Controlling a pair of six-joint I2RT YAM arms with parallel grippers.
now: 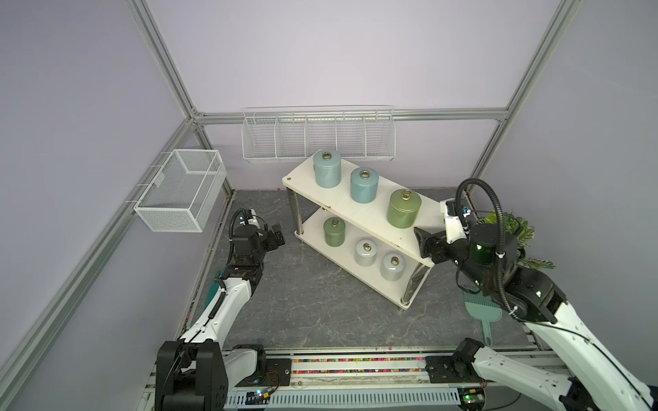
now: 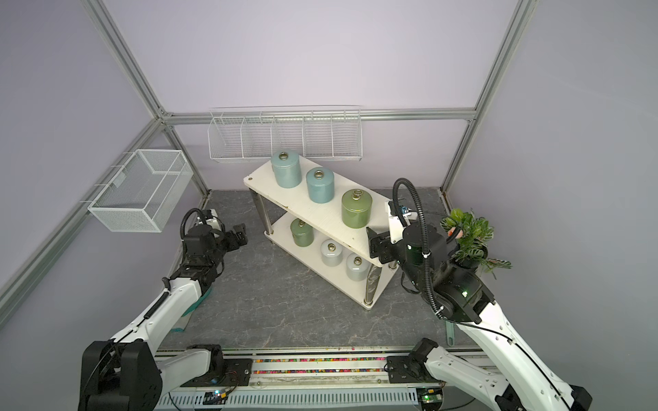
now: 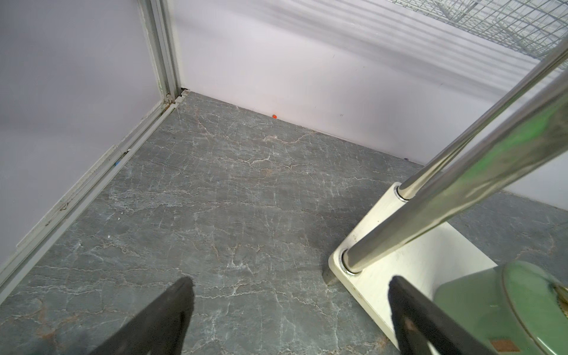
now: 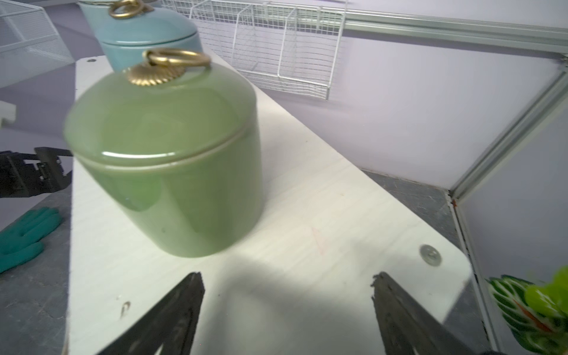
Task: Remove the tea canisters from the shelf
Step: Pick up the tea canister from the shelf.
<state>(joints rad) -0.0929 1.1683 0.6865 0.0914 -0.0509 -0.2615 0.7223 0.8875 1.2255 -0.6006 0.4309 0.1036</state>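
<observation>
Three tea canisters (image 1: 363, 186) are seen on each tier of the shelf (image 1: 370, 215). The right gripper (image 4: 289, 285) is held open at the top tier's end, and the left gripper (image 3: 290, 285) is held open near the lower tier's corner.

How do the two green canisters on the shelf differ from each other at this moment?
The upper green canister stands on the top tier of the shelf beside a blue canister; the lower green canister stands on the bottom tier beside a grey canister. The open right gripper faces the upper one; the open left gripper is near the lower one. Both are upright, lidded and ring-topped.
</observation>
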